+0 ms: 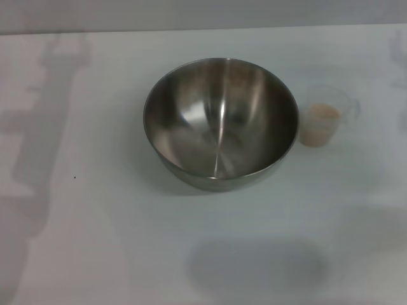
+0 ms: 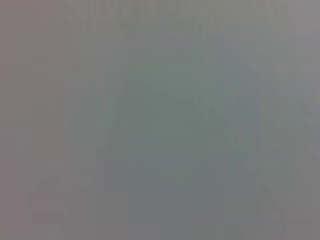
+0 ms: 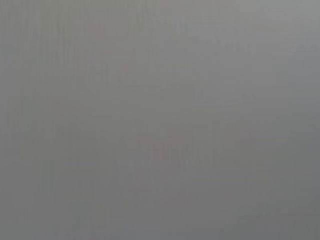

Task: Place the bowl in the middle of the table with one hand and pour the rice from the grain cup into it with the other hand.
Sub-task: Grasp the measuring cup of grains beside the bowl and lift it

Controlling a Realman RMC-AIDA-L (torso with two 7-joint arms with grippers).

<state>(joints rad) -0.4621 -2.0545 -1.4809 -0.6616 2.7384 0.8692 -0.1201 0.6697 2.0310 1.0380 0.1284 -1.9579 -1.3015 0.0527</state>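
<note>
1. The bowl stood upright near the middle of the table in the head view, its shiny inside holding no grains.
2. The grain cup stood upright just beside the bowl on the robot's right, close to its rim; whether the two touched could not be told. Its handle pointed away from the bowl.
3. The rice sat inside the cup as a pale beige mass, filling much of it.
4. Neither the left gripper nor the right gripper appeared in any view, but the left one was partly open, going by its shadow, while the state of the right one's fingers could not be told; only arm-shaped shadows lay on the table at its left and right edges.
5. Both wrist views showed only a plain grey surface.
</note>
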